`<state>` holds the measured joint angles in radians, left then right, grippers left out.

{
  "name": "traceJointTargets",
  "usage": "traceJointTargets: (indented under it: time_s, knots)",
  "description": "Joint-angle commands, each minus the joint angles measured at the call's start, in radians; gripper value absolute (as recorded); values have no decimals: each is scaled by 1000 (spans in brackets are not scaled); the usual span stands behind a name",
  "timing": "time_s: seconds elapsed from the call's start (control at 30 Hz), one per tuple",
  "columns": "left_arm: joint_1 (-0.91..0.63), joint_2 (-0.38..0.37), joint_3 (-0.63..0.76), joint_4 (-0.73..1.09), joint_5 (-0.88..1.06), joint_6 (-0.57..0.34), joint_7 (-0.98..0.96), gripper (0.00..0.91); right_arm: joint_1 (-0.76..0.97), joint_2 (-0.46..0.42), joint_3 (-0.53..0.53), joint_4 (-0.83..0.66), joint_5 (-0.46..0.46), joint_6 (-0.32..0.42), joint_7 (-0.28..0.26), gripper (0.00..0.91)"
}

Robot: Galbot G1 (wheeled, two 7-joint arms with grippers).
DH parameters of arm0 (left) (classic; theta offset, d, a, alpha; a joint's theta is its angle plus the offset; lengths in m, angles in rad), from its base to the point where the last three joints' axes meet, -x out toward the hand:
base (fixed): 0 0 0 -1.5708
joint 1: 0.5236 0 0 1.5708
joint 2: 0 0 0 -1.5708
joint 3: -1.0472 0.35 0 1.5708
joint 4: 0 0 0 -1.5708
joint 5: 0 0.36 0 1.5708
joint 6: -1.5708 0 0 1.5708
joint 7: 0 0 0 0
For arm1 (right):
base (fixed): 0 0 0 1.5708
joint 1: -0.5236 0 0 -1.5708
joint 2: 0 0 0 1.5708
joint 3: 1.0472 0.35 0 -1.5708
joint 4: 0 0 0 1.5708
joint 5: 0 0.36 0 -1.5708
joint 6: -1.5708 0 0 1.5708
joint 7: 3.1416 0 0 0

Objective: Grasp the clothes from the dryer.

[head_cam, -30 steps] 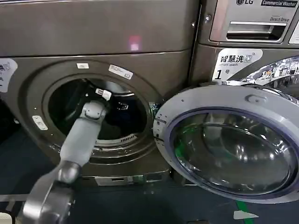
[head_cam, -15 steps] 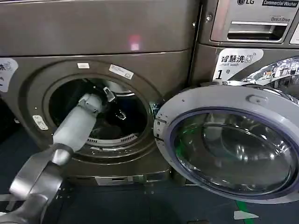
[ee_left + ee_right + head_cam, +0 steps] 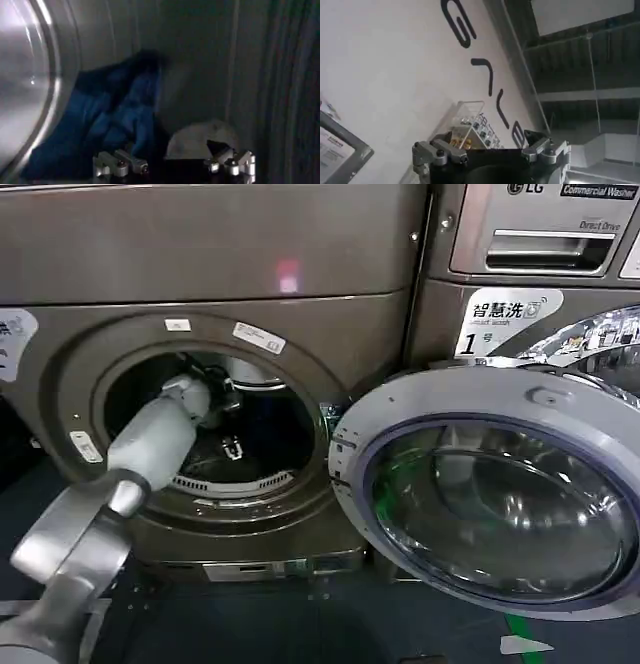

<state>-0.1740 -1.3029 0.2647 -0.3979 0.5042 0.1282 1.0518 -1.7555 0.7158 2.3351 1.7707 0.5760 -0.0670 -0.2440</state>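
Note:
The dryer [image 3: 210, 254] is the bronze-grey machine on the left. Its round glass door [image 3: 470, 399] is swung open to the right. My left arm reaches through the porthole, with the left gripper [image 3: 232, 448] low inside the dark drum. In the left wrist view the left gripper [image 3: 175, 167] is open, its fingers [image 3: 120, 164] spread wide. A dark blue garment [image 3: 112, 117] is heaped against the drum wall just beyond one finger. A pale garment [image 3: 200, 140] lies between and just beyond the fingertips. The right gripper [image 3: 492, 152] is open and holds nothing, away from the machine.
A second machine [image 3: 530, 244] with a detergent drawer and a white "1" label [image 3: 505, 319] stands to the right. The open door juts out over the dark floor [image 3: 300, 624]. The right wrist view faces a white wall [image 3: 395, 65] with dark lettering.
My left arm has pushed further into the drum and swung left. The gripper has dropped from mid-height toward the drum floor. The door has not moved.

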Motion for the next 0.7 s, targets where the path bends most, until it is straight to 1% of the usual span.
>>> traceJointTargets:
  time_s: [0.03,0.4,0.7]
  knots:
    - [-25,-7,62,54,132,-33,37,907,7,-2,-10,-6,-4,2,-1,907]
    - [-16,-13,81,83,171,-38,14,907,21,-9,-26,-9,-10,5,-2,907]
    - [14,-25,38,106,151,-34,-56,907,21,-6,-30,-7,-12,9,-2,907]
